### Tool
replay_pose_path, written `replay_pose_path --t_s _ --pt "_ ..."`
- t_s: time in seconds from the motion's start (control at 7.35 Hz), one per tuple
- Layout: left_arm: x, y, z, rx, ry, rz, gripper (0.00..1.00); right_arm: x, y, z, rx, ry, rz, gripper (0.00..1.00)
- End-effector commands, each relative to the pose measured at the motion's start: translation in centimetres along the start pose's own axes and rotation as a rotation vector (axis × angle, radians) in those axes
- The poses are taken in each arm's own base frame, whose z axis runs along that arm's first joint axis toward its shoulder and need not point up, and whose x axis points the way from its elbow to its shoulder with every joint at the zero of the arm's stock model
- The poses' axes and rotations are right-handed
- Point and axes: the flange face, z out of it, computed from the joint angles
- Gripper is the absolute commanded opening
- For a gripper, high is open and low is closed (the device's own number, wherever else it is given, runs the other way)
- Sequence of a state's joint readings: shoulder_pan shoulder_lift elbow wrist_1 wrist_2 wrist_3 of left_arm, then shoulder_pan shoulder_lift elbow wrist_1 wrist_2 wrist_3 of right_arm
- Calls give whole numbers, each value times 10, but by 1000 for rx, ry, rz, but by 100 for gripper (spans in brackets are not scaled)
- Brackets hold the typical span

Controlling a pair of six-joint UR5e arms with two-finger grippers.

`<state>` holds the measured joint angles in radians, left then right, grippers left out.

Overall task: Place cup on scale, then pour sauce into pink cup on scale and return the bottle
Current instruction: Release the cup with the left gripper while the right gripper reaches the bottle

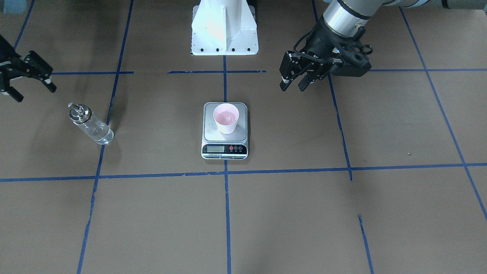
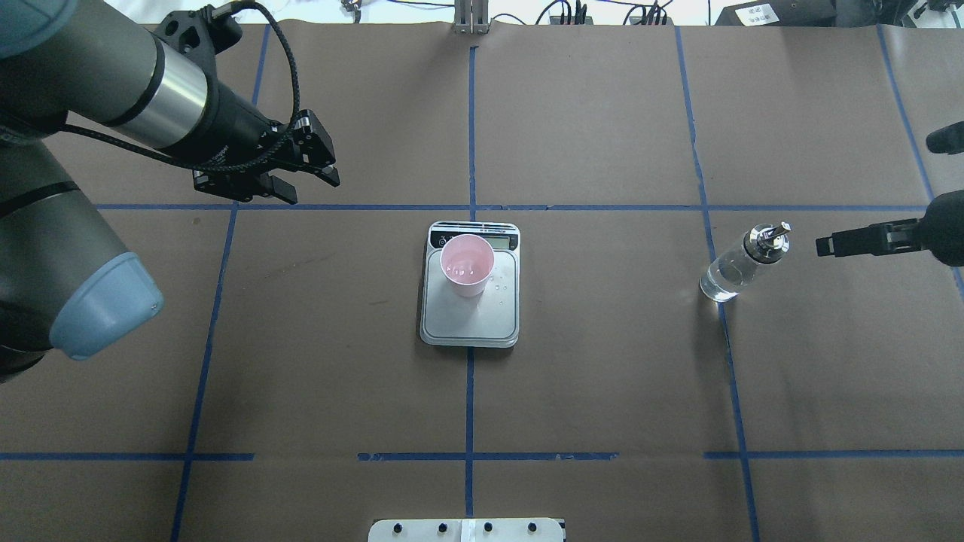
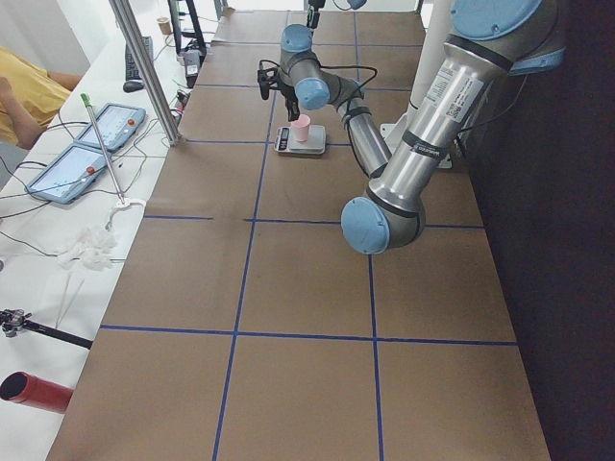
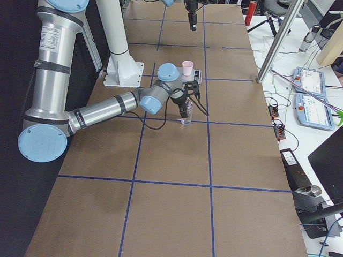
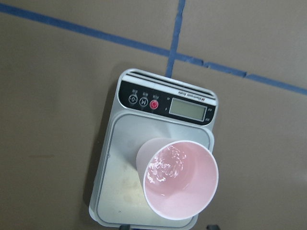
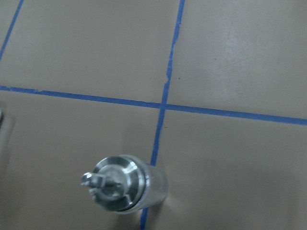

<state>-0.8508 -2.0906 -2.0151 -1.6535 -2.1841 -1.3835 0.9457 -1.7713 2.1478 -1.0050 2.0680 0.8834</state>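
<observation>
The pink cup [image 1: 226, 118] stands upright on the scale [image 1: 211, 134] at the table's middle, with clear liquid in its bottom in the left wrist view [image 5: 177, 184]. A few drops lie on the scale's platform [image 2: 506, 301]. The glass bottle [image 2: 742, 263] with a silver cap stands upright on a blue tape line, part full of clear sauce. It also shows in the right wrist view [image 6: 122, 184]. My right gripper [image 1: 34, 93] is open and empty, a short way from the bottle and not touching it. My left gripper [image 2: 312, 188] is open and empty, raised beyond and to the left of the scale.
The white robot base [image 1: 224, 30] stands at the table's robot side. Blue tape lines [image 2: 471, 414] divide the brown table into squares. A side bench with tablets [image 3: 86, 144] and a metal pole [image 3: 144, 67] lies past the table's far edge.
</observation>
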Motion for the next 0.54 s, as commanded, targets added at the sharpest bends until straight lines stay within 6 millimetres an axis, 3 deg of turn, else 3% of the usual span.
replay_pose_path --t_s 0.0,0.41 --pt "-6 -8 -9 14 1 11 61 -41 22 -7 27 -19 62 100" --pt "-6 -9 -11 17 3 11 61 -66 51 34 106 78 18 99"
